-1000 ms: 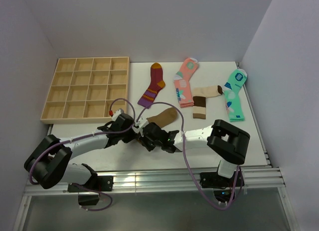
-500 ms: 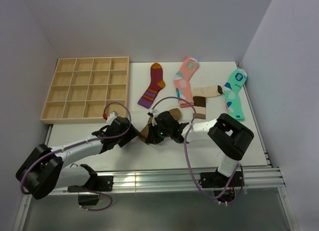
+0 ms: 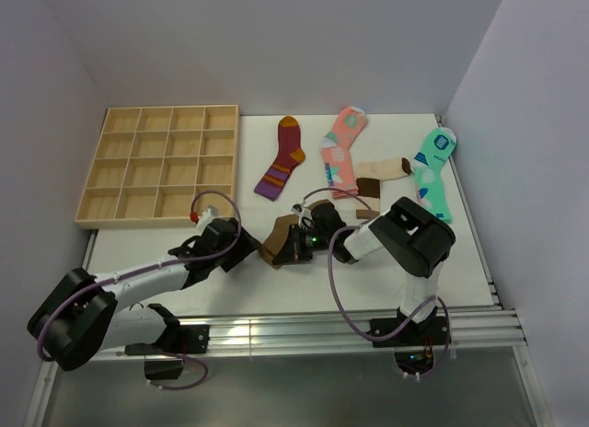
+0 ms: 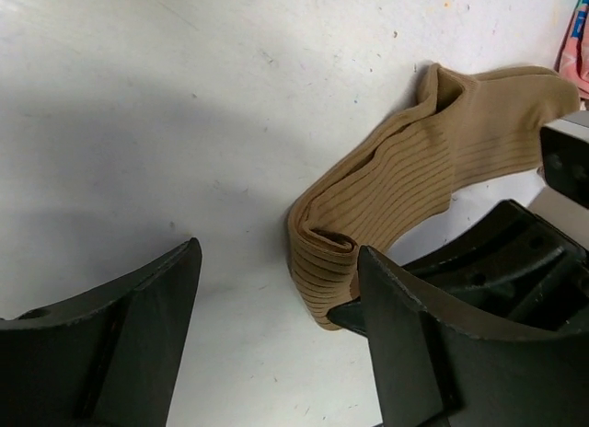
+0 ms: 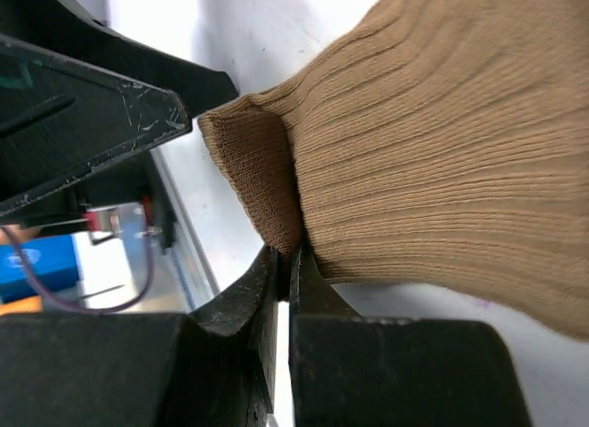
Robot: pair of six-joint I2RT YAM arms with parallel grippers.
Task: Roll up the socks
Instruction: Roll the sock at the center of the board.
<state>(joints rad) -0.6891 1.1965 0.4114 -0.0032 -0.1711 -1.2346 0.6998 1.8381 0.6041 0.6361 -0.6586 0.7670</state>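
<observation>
Right end effector (image 5: pixel 287 261): fingers pressed together, pinching the folded edge of the brown sock (image 5: pixel 414 142).
Left end effector (image 4: pixel 276 261): jaws wide apart, nothing held, just beside the brown sock's doubled-over end, on its left in the top view.
Brown sock: ribbed, partly folded, lying on the table (image 3: pixel 465 252).
Beige sock (image 3: pixel 377 180), dark brown toe and band: flat, behind and right of the brown sock, apart from it.
Maroon striped sock (image 3: pixel 283 160), pink sock (image 3: pixel 342 151), mint-green sock (image 3: pixel 433 174): farther behind the brown sock.
Wooden tray (image 3: pixel 156 221): behind and left of the brown sock.
</observation>
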